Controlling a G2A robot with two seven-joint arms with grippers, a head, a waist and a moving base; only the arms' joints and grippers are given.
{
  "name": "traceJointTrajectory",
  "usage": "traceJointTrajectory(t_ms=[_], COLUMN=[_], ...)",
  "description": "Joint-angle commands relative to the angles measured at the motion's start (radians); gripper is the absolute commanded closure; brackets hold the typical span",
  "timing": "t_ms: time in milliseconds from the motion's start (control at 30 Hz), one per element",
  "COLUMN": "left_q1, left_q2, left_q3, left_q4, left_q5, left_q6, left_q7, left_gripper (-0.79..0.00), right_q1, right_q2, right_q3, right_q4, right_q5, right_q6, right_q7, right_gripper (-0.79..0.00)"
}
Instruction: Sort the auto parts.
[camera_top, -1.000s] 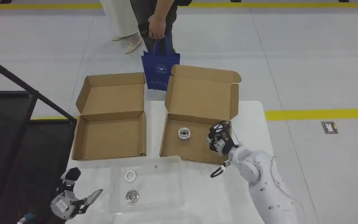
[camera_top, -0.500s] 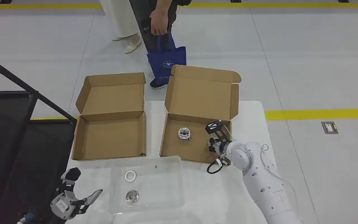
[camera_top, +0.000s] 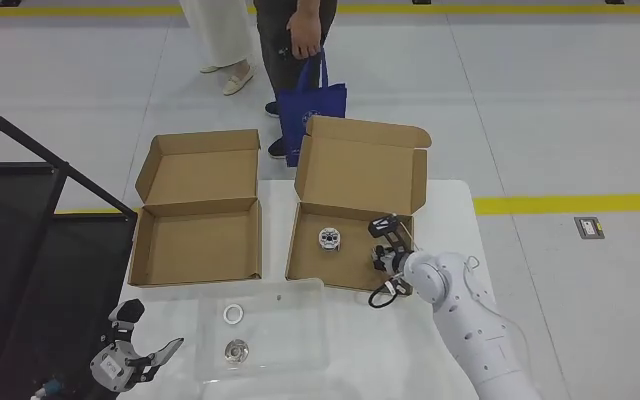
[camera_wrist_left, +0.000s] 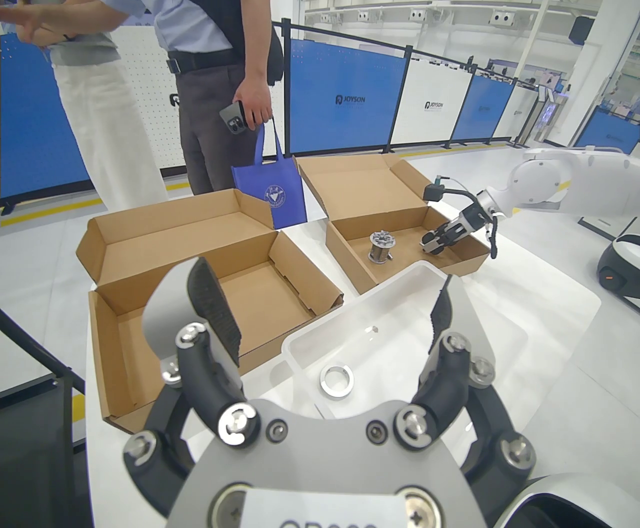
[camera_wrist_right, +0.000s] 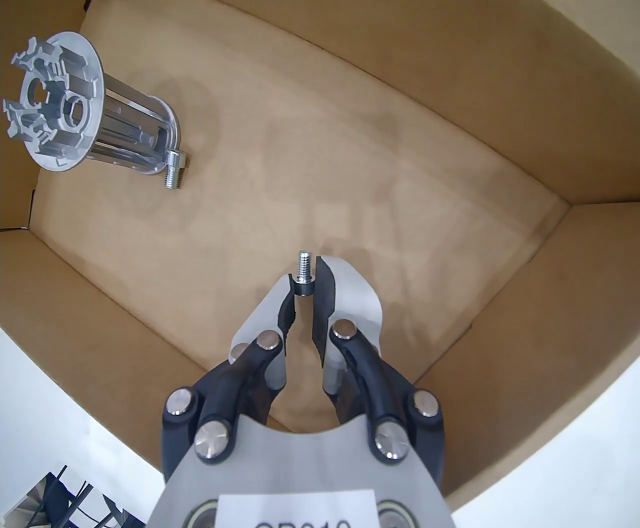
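Observation:
My right gripper (camera_wrist_right: 305, 289) is shut on a small threaded bolt (camera_wrist_right: 304, 272), held low over the floor of the right cardboard box (camera_wrist_right: 450, 165). In that box stands a silver flanged hub (camera_wrist_right: 65, 120) with a second bolt (camera_wrist_right: 174, 169) against its base. The top view places this gripper (camera_top: 385, 258) at the box's near right corner, with the hub (camera_top: 329, 238) to its left. My left gripper (camera_wrist_left: 325, 285) is open and holds nothing, at the table's near left corner (camera_top: 150, 355), facing the clear tray (camera_wrist_left: 425, 270). A metal ring (camera_wrist_left: 337, 381) lies in the tray.
An open cardboard box (camera_top: 195, 245) with nothing in it sits left of the right box (camera_top: 310, 262). The clear tray (camera_top: 290, 300) holds the ring (camera_top: 233, 314) and another round metal part (camera_top: 237, 350). A person with a blue bag (camera_top: 312, 110) stands behind the table.
My right gripper has shifted a little left and lower into the right box with the bolt. The person's blue bag has moved right. The left arm is unmoved.

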Motion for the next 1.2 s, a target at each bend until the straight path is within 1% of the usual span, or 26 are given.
traceJointTrajectory(t_ms=[0,67,133,200,300,400,433,467,500,600,667,800,867,967,1067,1167], left_q1=[0.0,0.0,0.0,0.0,0.0,0.0,0.0,0.0,0.0,0.0,0.0,-0.003,-0.001,0.005,0.008,0.006], left_q2=[0.0,0.0,0.0,0.0,0.0,0.0,0.0,0.0,0.0,0.0,0.0,0.0,0.001,0.005,0.012,0.021], left_q3=[0.0,0.0,0.0,0.0,0.0,0.0,0.0,0.0,0.0,0.0,0.0,0.001,-0.014,-0.045,-0.074,-0.091], left_q4=[0.0,0.0,0.0,0.0,0.0,0.0,0.0,0.0,0.0,0.0,0.0,-0.015,-0.038,-0.074,-0.12,-0.166], left_q5=[0.0,0.0,0.0,0.0,0.0,0.0,0.0,0.0,0.0,0.0,0.0,-0.013,-0.017,0.018,0.102,0.196], left_q6=[0.0,0.0,0.0,0.0,0.0,0.0,0.0,0.0,0.0,0.0,0.0,0.001,-0.008,-0.05,-0.096,-0.15], left_q7=[0.0,0.0,0.0,0.0,0.0,0.0,0.0,0.0,0.0,0.0,0.0,-0.008,-0.003,0.015,0.023,0.038], left_gripper=[-0.785,-0.785,-0.785,-0.785,-0.785,-0.785,-0.785,-0.785,-0.785,-0.785,-0.785,-0.785,-0.785,-0.785,-0.785,-0.785], right_q1=[-0.011,-0.023,-0.037,-0.049,-0.066,-0.108,-0.132,-0.162,-0.194,-0.301,-0.37,-0.479,-0.518,-0.559,-0.569,-0.575], right_q2=[0.004,0.008,0.012,0.014,0.019,0.025,0.029,0.033,0.037,0.049,0.056,0.069,0.076,0.088,0.103,0.117], right_q3=[0.007,0.014,0.018,0.019,0.023,0.038,0.047,0.055,0.064,0.085,0.092,0.099,0.098,0.097,0.101,0.106], right_q4=[-0.018,-0.036,-0.058,-0.08,-0.119,-0.19,-0.225,-0.265,-0.307,-0.442,-0.527,-0.644,-0.678,-0.709,-0.711,-0.708], right_q5=[0.006,0.004,0.002,-0.001,-0.002,0.018,0.019,0.019,0.018,-0.01,-0.029,-0.091,-0.124,-0.191,-0.253,-0.322], right_q6=[-0.008,-0.01,-0.008,-0.006,-0.006,-0.046,-0.062,-0.081,-0.101,-0.144,-0.191,-0.284,-0.352,-0.454,-0.606,-0.719], right_q7=[-0.013,-0.014,-0.011,-0.009,-0.011,-0.074,-0.108,-0.147,-0.19,-0.321,-0.418,-0.611,-0.711,-0.845,-0.961,-1.082], right_gripper=[-0.188,-0.265,-0.289,-0.292,-0.32,-0.372,-0.459,-0.674,-0.785,-0.785,-0.785,-0.785,-0.785,-0.785,-0.785,-0.785])
